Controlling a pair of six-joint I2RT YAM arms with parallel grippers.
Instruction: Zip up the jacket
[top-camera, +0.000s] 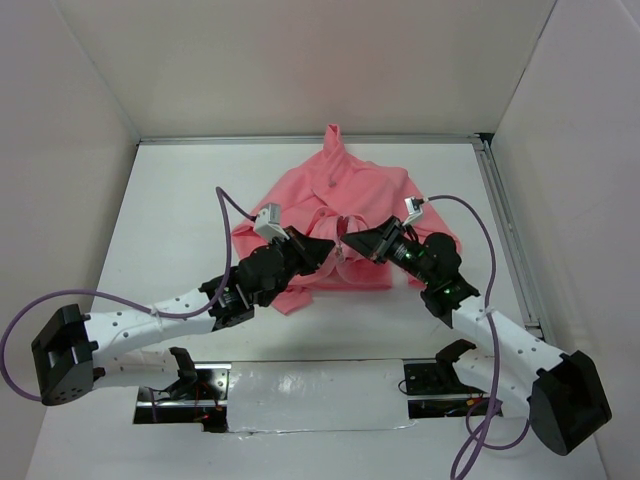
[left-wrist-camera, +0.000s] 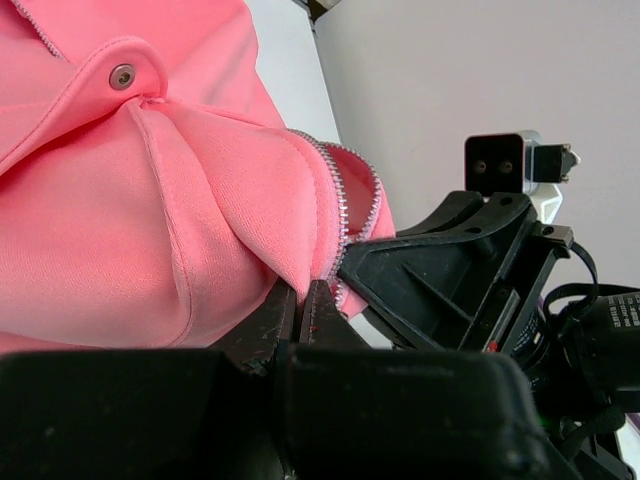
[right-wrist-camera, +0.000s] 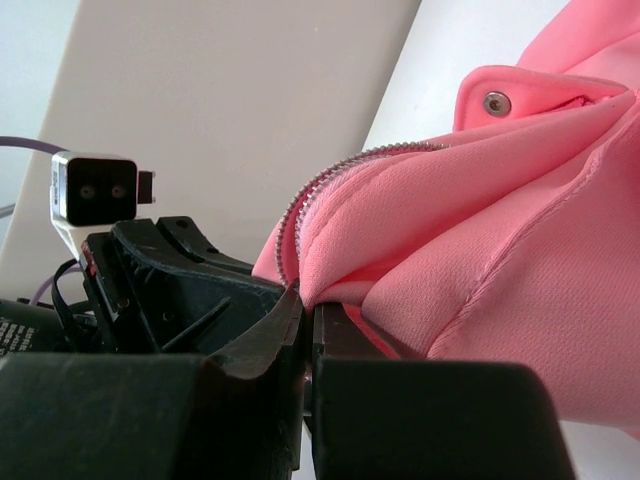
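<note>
The left gripper (top-camera: 328, 250) has its two dark fingers (left-wrist-camera: 275, 315) pressed together on a fold of the jacket (top-camera: 350, 190). They pinch the pink cloth just beside a run of pale zipper teeth (left-wrist-camera: 350, 200) that curves up and over the edge of the fold. The right gripper (top-camera: 352, 240) faces it nose to nose, so close that the two nearly touch. Its fingers (right-wrist-camera: 270, 335) are likewise clamped tight on a bunched ridge of the same fabric, right below where its own stretch of zipper teeth (right-wrist-camera: 340, 165) arcs away. From each wrist I can see the other arm's black jaw housing and the small white camera block (left-wrist-camera: 520, 165) sitting on top of it. A round metal snap (left-wrist-camera: 122, 76) shows on a flap of the garment above the left grip, and a similar snap (right-wrist-camera: 495, 102) sits on a flap above and behind the right one. The jacket lies rumpled in the middle of the white table (top-camera: 180, 200), towards the far side. Its hood (top-camera: 333, 140) points at the back wall, its front is gathered up between the two grippers, and its lower edge is just under them. Both arms reach in from the near corners, elbows out, meeting over the garment's near half. A purple cable (top-camera: 228, 215) loops up from the left arm and another purple cable (top-camera: 470, 205) from the right. Plain pale walls close in the table on three sides.
</note>
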